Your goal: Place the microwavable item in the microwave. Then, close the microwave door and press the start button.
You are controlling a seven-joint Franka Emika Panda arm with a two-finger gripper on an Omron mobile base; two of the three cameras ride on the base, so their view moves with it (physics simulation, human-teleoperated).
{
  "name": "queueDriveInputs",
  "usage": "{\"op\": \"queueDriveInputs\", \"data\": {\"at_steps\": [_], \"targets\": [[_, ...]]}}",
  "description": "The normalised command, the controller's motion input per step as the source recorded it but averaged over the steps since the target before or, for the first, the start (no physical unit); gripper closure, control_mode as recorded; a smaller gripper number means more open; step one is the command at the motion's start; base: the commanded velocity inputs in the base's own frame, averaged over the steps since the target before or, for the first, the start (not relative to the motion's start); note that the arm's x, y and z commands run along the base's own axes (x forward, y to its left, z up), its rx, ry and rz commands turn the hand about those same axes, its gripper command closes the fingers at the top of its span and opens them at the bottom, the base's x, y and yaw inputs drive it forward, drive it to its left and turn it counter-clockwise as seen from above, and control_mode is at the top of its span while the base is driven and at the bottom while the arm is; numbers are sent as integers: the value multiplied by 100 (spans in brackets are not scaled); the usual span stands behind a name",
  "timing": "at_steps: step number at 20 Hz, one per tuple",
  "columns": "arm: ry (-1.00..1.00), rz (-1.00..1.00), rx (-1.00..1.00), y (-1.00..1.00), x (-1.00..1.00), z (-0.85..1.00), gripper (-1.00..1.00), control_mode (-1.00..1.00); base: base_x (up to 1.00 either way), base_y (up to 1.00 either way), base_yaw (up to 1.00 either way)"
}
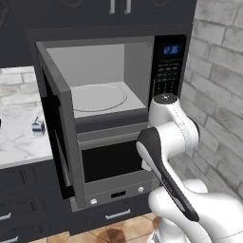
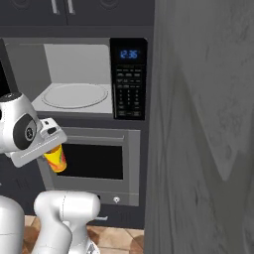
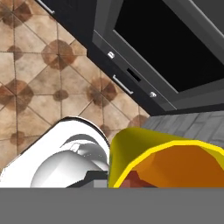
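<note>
The gripper [image 2: 53, 149] grips the yellow cup [image 2: 56, 158] tight, low by the oven [image 2: 94, 161]; lift it up, then slide it far onto the round plate [image 2: 75, 95], keeping it straight.

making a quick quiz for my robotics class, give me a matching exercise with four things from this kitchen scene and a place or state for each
Things:
1. yellow cup
2. microwave door
3. white-and-blue carton
4. glass turntable

Places or states:
A. swung open to the left
B. standing on the marble counter
C. held in the shut gripper, below the microwave opening
D. lying bare inside the microwave

Pairs: 1-C, 2-A, 3-B, 4-D
</note>
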Motion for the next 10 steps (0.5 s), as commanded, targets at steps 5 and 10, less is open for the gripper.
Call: {"op": "queueDriveInputs", "data": {"at_steps": [5,10], "targets": [[0,1,0,0,4,0,100,-100,0,-3,1],[-3,9,0,0,57,5,100,-100,0,0,0]]}}
